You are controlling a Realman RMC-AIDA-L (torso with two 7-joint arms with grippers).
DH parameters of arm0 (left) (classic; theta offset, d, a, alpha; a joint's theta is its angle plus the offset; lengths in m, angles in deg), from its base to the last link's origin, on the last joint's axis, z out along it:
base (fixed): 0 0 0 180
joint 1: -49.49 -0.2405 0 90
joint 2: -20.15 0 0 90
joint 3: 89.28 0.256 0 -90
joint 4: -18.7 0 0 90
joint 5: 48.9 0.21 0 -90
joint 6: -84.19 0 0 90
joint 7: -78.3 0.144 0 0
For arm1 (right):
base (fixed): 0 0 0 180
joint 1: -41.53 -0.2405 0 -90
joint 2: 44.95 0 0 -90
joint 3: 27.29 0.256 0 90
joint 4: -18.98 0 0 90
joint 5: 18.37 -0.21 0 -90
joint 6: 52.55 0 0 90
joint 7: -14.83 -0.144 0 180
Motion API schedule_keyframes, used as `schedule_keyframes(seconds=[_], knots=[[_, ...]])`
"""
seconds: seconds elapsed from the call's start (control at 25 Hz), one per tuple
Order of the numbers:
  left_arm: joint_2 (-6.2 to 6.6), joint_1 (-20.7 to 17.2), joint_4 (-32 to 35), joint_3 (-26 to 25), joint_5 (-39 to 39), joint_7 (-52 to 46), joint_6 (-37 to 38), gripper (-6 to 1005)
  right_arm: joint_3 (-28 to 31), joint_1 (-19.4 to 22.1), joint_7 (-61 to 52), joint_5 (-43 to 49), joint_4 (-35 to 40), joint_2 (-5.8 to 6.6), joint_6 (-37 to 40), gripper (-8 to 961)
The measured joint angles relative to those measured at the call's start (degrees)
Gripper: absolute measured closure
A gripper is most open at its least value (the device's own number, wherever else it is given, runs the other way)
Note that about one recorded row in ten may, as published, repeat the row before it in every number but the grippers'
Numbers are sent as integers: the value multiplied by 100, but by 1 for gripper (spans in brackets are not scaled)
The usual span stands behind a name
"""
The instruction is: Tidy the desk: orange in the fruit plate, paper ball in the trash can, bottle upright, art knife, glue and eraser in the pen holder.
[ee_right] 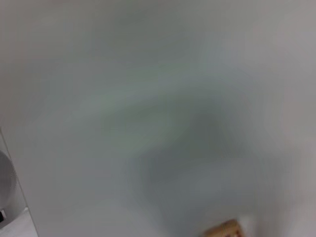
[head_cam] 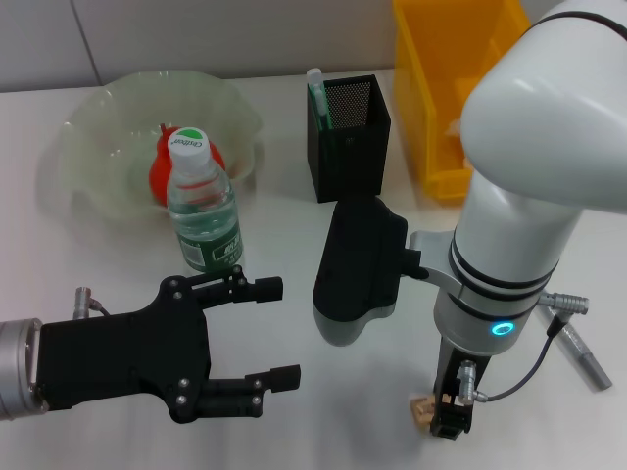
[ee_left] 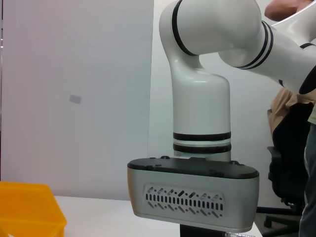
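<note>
The right gripper [head_cam: 446, 421] is reaching down to the eraser [head_cam: 421, 408] on the worktop's near edge (its finger state I cannot tell). Next it is needing a pinch, then carrying to the holder [head_cam: 348, 137]. The left gripper [head_cam: 265, 333] is hanging spread beside the bottle [head_cam: 203, 211].

White table [head_cam: 118, 431] with fruit plate [head_cam: 88, 127], bottle [head_cam: 203, 211], pen holder [head_cam: 348, 142], trash can [head_cam: 436, 88], eraser [head_cam: 422, 406].

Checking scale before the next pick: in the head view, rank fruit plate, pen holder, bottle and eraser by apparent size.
1. fruit plate
2. pen holder and bottle: look alike, so unranked
3. eraser, partly hidden behind the right arm
</note>
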Motion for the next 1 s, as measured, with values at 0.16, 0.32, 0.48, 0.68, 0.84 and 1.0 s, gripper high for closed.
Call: schedule_keyframes(seconds=[0.16,0.32,0.48,0.68,0.84,1.0], knots=[[0,-1,1,0,0,0,0,190,-3,-7,-40,20,-2,0,0,541],[0,-2,2,0,0,0,0,190,-5,-3,-40,25,-2,0,1,615],[0,-2,2,-2,0,0,0,190,-5,-7,-40,28,-3,0,-10,630],[0,-2,9,-10,0,0,3,189,-5,-2,-40,31,-2,0,-15,649],[0,-2,11,-9,0,0,6,189,0,0,-40,38,-1,0,-16,672],[0,-2,11,-8,0,0,9,189,59,3,-46,45,38,1,-17,697]])
